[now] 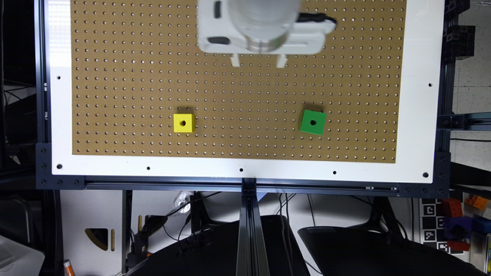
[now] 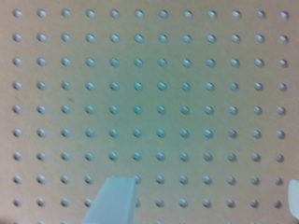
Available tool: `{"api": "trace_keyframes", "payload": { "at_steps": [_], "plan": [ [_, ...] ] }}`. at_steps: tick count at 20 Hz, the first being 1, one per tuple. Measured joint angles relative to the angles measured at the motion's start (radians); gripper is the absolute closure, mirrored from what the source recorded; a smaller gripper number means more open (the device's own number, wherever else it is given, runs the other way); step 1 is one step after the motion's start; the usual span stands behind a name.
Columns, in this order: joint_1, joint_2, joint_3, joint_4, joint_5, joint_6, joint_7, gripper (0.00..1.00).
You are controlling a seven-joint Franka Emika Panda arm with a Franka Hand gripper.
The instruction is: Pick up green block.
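Glossy green block point(image 1: 313, 122), round-holed, on perforated board point(image 1: 115, 76); white pincer point(image 1: 259, 60) spread wide, holding nothing

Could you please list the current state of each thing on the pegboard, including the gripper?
green block: resting on the pegboard, hole facing up, slightly rotated, untouched.
yellow block: resting on the pegboard, hole facing up, squared to the peg rows, untouched.
gripper: open, fingers wide apart, holding nothing, away from both blocks.
pegboard: flat, carrying the two blocks.
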Motion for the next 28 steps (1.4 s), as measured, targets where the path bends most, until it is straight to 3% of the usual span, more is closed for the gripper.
{"api": "trace_keyframes", "payload": {
  "at_steps": [5,9,15,17,19,22,28],
  "plan": [
    [0.004,0.153,0.042,0.160,-0.0004,0.000,0.035,0.00],
    [0.009,0.220,0.093,0.235,-0.0155,-0.004,0.095,0.00],
    [0.010,0.231,0.122,0.258,-0.0165,-0.005,0.118,0.00],
    [0.013,0.235,0.140,0.267,-0.0167,-0.005,0.138,0.00],
    [0.022,0.239,0.150,0.275,-0.0173,-0.005,0.158,0.00],
    [0.032,0.255,0.155,0.295,-0.0189,-0.005,0.172,0.00],
    [0.035,0.293,0.155,0.328,-0.0197,-0.005,0.173,0.00]
  ]
}}
